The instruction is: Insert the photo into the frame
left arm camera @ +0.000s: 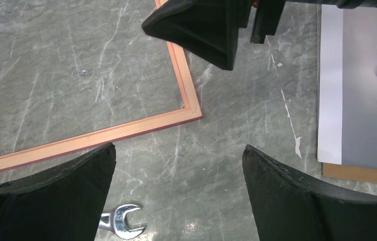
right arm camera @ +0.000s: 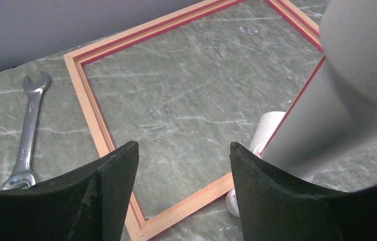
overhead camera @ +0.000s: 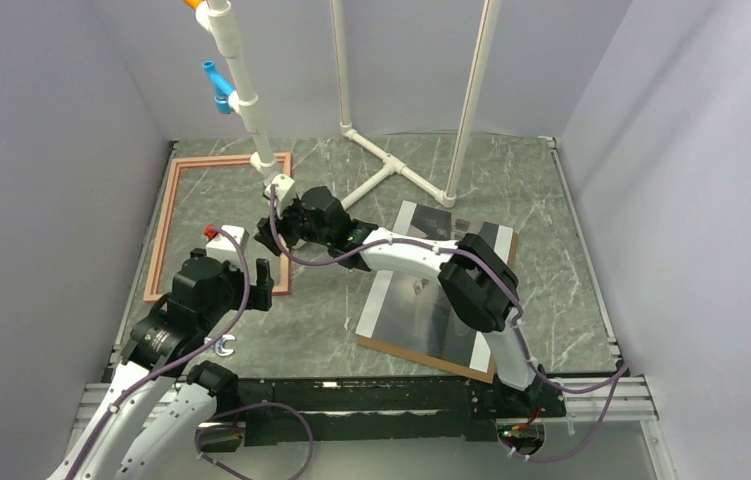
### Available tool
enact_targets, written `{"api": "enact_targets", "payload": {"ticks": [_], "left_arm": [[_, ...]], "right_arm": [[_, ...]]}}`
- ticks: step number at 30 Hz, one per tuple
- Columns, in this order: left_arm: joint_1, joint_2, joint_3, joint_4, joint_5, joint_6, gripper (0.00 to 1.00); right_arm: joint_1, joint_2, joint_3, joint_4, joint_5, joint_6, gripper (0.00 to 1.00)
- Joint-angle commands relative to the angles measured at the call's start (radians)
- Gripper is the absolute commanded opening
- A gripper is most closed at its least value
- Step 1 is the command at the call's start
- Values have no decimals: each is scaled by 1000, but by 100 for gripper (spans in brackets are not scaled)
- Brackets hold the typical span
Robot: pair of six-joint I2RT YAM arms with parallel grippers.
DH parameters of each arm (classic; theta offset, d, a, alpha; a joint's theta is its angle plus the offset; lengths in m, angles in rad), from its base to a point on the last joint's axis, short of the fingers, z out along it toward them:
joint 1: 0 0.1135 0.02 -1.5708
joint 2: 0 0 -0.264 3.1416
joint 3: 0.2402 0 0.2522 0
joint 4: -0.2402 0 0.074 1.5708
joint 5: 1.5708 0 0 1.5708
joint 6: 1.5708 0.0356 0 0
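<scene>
The frame (overhead camera: pixel 164 230) lies flat at the left of the table, with a salmon-red border and bare wood facing up. The photo (overhead camera: pixel 431 300), a grey print with white bands, rests on a brown backing board (overhead camera: pixel 421 357) to the right. My right gripper (overhead camera: pixel 273 238) reaches across to the frame's right side; in its wrist view it (right arm camera: pixel 183 148) hangs open over a corner of the frame (right arm camera: pixel 88 100), holding nothing. My left gripper (left arm camera: pixel 178 165) stands wide open just off the frame's near right corner (left arm camera: pixel 186 95), over bare table. The photo's white band (left arm camera: pixel 329 90) shows at the right.
A silver wrench (overhead camera: pixel 223 347) lies near the left arm, also visible beside the frame (right arm camera: pixel 28 130). A white pipe (overhead camera: pixel 241 90) with a blue clip stands just outside the frame's right side. A white pipe stand (overhead camera: pixel 391 165) is at the back. Grey walls enclose the table.
</scene>
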Motion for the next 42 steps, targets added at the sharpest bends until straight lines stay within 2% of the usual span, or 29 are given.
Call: {"api": "enact_targets", "payload": {"ticks": [1, 4, 9, 20, 25, 31, 36, 42], "left_arm": [[-3, -13, 4, 17, -26, -11, 100], [-2, -20, 11, 9, -31, -13, 99], [-3, -72, 22, 4, -37, -12, 99], [-3, -283, -1, 38, -56, -19, 99], [-3, -315, 1, 36, -69, -30, 99], [-3, -330, 4, 28, -90, -37, 99], [-3, -341, 3, 24, -107, -41, 99], [-3, -347, 4, 21, -120, -46, 99]], "right_arm": [[-129, 55, 97, 66, 220, -10, 78], [-117, 72, 111, 88, 252, -21, 88], [-72, 79, 65, 198, 313, -117, 97], [-35, 168, 216, 155, 291, -146, 95], [44, 154, 138, 290, 383, -251, 95], [87, 97, 16, 404, 495, -209, 92], [95, -9, -113, 421, 477, -140, 91], [108, -103, -219, 434, 352, -86, 89]]}}
